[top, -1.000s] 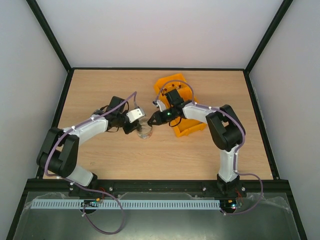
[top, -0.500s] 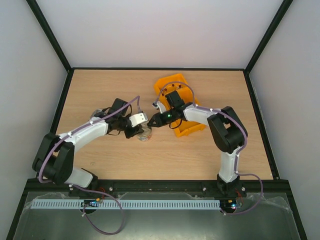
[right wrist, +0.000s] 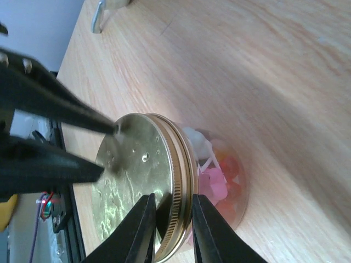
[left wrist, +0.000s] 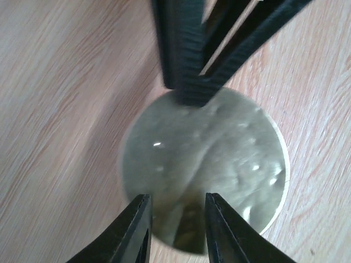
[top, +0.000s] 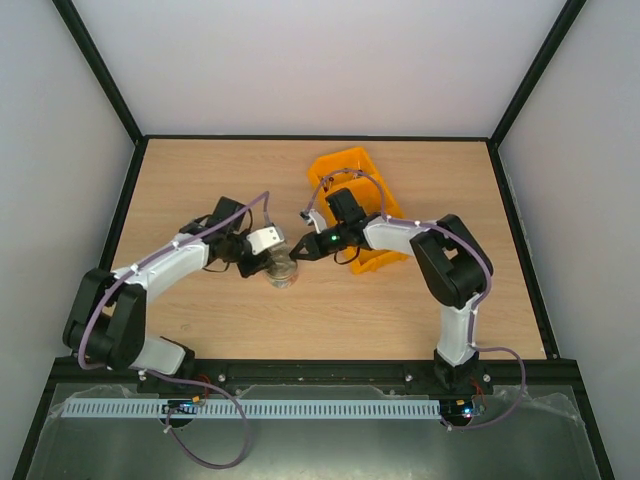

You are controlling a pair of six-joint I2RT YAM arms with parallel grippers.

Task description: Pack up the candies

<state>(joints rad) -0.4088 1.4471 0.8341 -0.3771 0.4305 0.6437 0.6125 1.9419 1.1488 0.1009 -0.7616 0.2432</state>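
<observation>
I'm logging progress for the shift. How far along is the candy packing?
Done: candies are in the jar, and the lid sits on top. In hand: the right gripper seems to pinch the lid's rim, while the left gripper holds open fingers at its face. Remaining: whether the lid is closed tight cannot be told; both grippers must then let go.

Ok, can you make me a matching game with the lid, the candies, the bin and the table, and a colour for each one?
Things:
1. lid
2. candies
3. bin
4. table

Colours:
A. orange
B. pale wood
C. gold
D. pink, red and white

Pairs: 1-C, 2-D, 3-A, 4-B
</observation>
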